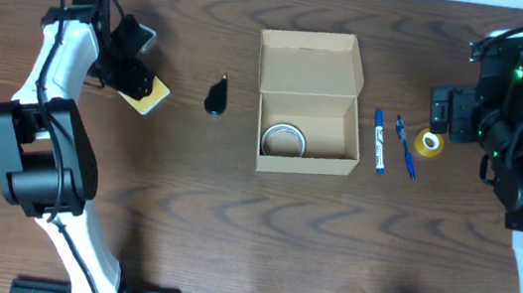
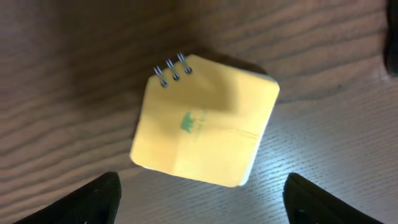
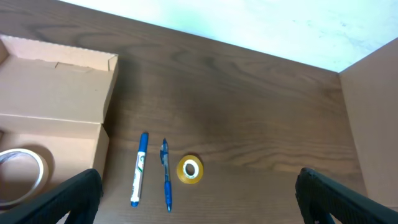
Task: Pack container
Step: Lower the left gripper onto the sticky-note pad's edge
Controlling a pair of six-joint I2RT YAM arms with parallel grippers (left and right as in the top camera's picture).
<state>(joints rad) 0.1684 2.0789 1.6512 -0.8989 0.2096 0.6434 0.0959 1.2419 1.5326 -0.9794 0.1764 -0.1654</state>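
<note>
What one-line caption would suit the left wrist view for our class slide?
Open left gripper hovers over a yellow spiral notepad on the wooden table.

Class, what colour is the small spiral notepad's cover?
The notepad is yellow with a small green logo, clearest in the left wrist view.
</note>
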